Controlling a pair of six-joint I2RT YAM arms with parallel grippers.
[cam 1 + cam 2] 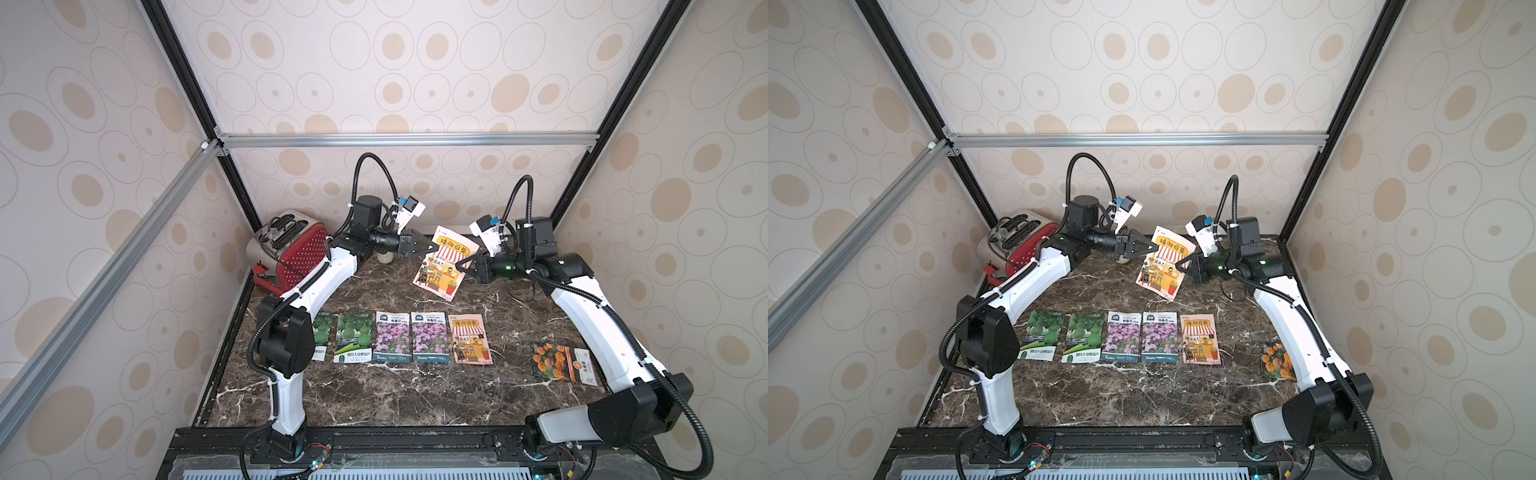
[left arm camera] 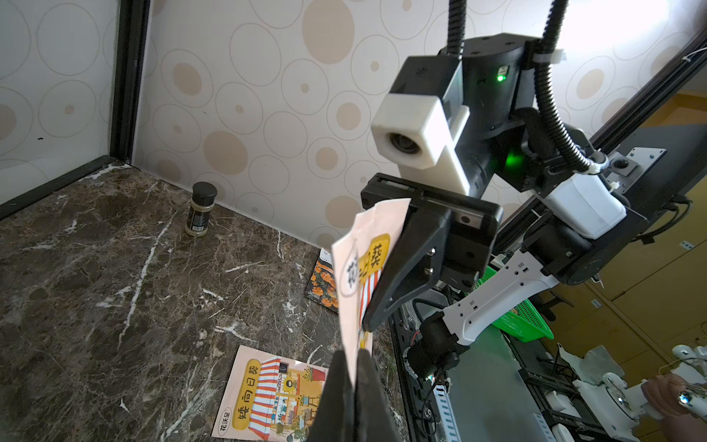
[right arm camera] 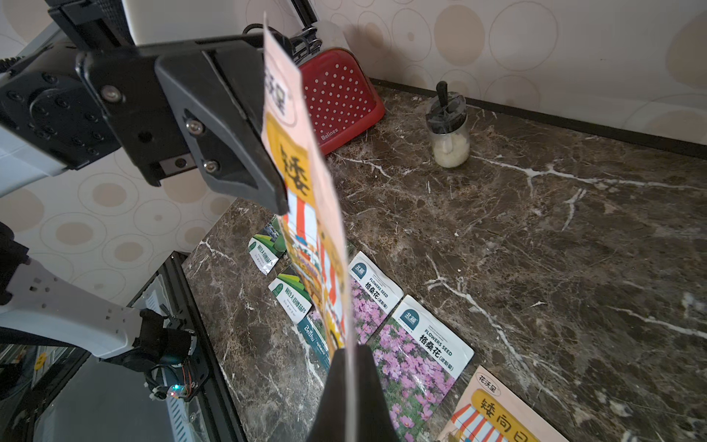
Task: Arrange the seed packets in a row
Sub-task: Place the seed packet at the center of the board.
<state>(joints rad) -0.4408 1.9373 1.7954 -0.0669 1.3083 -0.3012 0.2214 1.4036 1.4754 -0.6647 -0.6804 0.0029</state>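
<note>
nearest the lens, your left arm (image 1: pixel 286 399) and right arm (image 1: pixel 582 316), white shells with black joints, rise from the black front rail (image 1: pixel 415 440) at 6 o'clock and curve in toward 12. on the dark marble-patterned table (image 1: pixel 374 395) between them, five of the flat glossy seed packets (image 1: pixel 392 336) lie face up in a row from 9 o'clock to the centre, edges close together: a green gourd packet (image 1: pixel 1040 336), a second gourd packet (image 1: pixel 1084 338), a purple flower packet (image 1: pixel 1123 336), a second purple packet (image 1: pixel 1159 336), then a peach shop-front packet (image 1: pixel 1201 338). an orange marigold packet (image 1: pixel 565 363) lies well apart at 4 o'clock, beside the right arm. up at 12 to 1 o'clock a second peach shop-front packet (image 1: pixel 446 259) hangs tilted above the table. the left gripper (image 1: pixel 432 248) is clamped on its 10 o'clock edge and the right gripper (image 1: pixel 458 266) on its 3 o'clock edge, both pairs of jaws pressed flat on the packet. a red polka-dot toaster (image 1: pixel 291 249) sits in the 10 o'clock corner, with a small glass jar with a black lid (image 3: pixel 449 137) near 11.
</note>
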